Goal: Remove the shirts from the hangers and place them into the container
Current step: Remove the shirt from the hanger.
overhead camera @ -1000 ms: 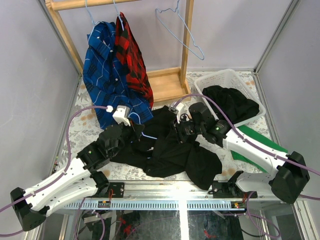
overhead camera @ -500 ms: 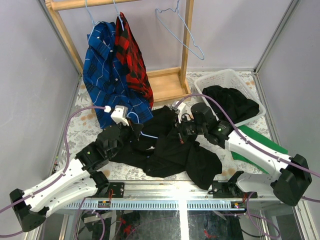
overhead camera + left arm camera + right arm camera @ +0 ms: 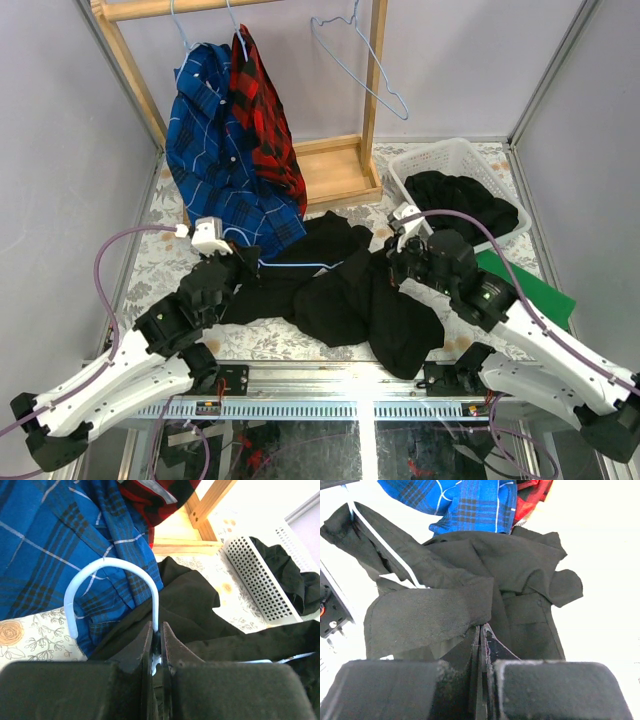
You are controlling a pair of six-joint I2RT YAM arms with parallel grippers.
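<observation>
Draping shirt [image 3: 470, 575] inside right end effector [image 3: 481, 630]

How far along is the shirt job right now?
Done: one black shirt lies in the basket, and one bare hanger hangs on the rack. In hand: the left gripper pinches a hanger hook while the right gripper pinches the second black shirt. Left: the blue plaid shirt and red plaid shirt, both hanging.
</observation>
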